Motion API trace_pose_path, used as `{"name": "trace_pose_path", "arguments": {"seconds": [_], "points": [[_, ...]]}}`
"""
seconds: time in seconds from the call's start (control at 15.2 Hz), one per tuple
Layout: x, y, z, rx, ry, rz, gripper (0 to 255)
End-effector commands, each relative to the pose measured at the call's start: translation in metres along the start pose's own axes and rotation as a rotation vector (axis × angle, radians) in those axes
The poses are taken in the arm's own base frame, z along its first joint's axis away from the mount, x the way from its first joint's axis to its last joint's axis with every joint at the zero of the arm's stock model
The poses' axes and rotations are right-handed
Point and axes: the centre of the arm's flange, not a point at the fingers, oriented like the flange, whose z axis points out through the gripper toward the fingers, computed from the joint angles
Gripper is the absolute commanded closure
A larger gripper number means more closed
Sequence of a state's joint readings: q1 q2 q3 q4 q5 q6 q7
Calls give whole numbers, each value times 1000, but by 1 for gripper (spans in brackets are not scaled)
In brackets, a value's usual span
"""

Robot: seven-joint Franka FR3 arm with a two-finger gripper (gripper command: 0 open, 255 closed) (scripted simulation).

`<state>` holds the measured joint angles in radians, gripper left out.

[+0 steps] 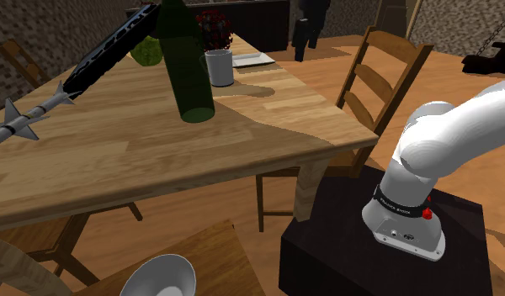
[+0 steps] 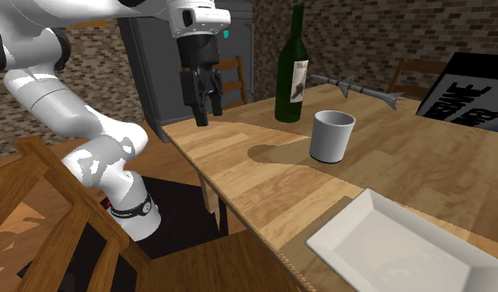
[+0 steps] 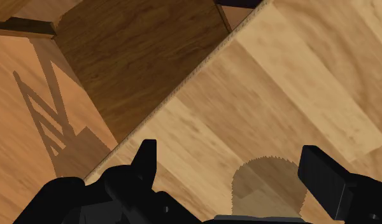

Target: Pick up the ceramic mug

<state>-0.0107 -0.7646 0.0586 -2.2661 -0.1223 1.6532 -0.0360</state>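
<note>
Shoulder view: the pale mug (image 1: 219, 67) is sitting upright far across the worktop (image 1: 268, 126), just beside a tall green bottle (image 1: 185, 63), with a plate (image 1: 252, 59) on its other side.

Second exterior view: the end effector (image 2: 207, 114) is hovering over the worktop's corner, fingers apart, well away from the mug. The bottle is standing off the line between them, so the way to the mug is clear of it.

Wrist view: the fingers are framing bare wood and a round shadow (image 3: 266, 188), clasping nothing. Closing here would be grabbing air.
</note>
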Motion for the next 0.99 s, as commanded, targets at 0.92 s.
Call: {"name": "trace_pose_path", "arguments": {"seconds": [0.92], "points": [[198,5,18,156,-95,15,0]]}}
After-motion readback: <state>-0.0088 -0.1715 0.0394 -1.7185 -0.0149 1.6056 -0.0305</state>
